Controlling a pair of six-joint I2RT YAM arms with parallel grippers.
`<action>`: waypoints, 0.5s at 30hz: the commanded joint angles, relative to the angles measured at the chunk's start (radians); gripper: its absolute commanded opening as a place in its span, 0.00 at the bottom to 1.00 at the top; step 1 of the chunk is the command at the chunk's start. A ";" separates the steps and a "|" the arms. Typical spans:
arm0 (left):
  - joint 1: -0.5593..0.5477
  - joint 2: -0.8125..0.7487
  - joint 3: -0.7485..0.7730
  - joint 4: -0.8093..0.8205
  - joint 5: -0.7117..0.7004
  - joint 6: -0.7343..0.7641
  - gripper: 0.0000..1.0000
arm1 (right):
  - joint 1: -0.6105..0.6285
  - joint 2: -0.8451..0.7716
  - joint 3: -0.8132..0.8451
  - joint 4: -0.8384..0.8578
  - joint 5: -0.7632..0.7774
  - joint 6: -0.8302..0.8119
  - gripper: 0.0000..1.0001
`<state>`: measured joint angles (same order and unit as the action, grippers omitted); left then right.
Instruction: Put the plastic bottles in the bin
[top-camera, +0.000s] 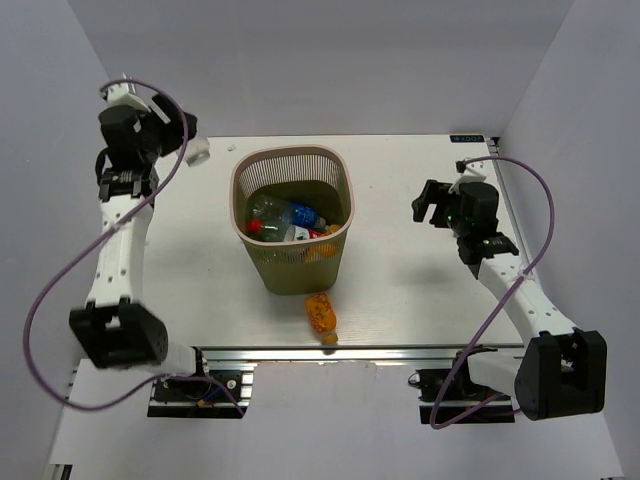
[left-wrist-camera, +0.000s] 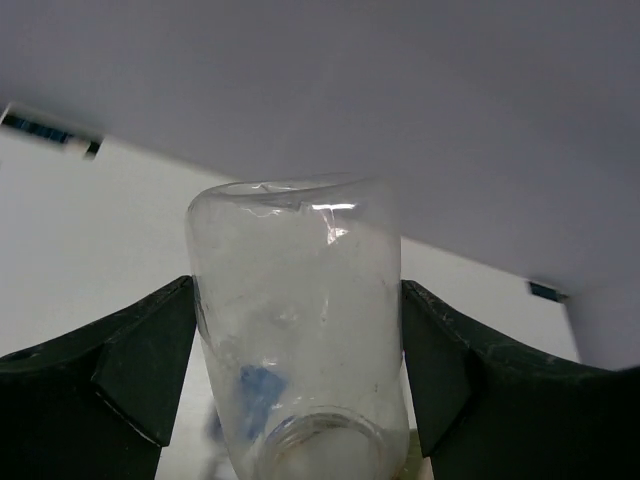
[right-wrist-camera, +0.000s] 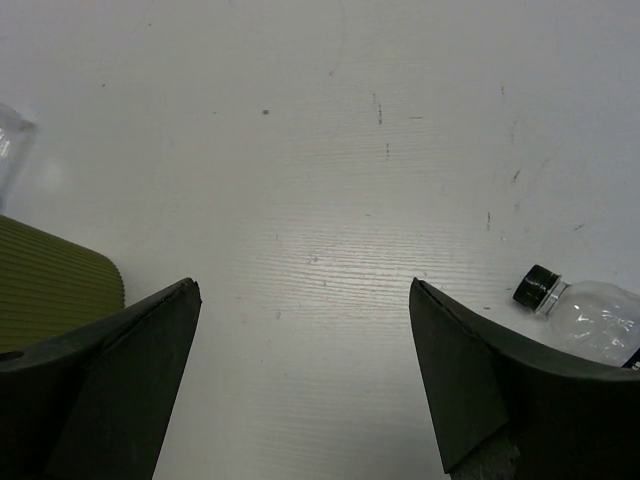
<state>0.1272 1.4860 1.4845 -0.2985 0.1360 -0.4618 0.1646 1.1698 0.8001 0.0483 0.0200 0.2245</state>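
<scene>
Left fingers (left-wrist-camera: 140, 370) grip clear squat bottle (left-wrist-camera: 300, 320).

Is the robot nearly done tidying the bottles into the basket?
More than halfway, I'd say. Done: several bottles already lie in the bin. In hand: the left gripper is shut on a clear bottle, off to the bin's side. Left: an orange bottle on the table in front of the bin, and a dark-capped bottle near the open, empty right gripper.
</scene>
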 joint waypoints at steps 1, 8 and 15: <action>-0.093 -0.134 0.054 0.044 0.125 0.050 0.50 | -0.004 -0.018 -0.021 0.035 -0.053 -0.031 0.89; -0.346 -0.191 0.060 0.059 0.280 0.124 0.51 | -0.020 -0.061 -0.062 0.012 -0.023 -0.082 0.89; -0.503 -0.184 -0.030 0.056 0.189 0.172 0.65 | -0.076 -0.056 -0.055 -0.007 -0.057 -0.134 0.89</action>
<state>-0.3416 1.3018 1.4830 -0.2180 0.3515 -0.3286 0.1043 1.1336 0.7372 0.0380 -0.0273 0.1474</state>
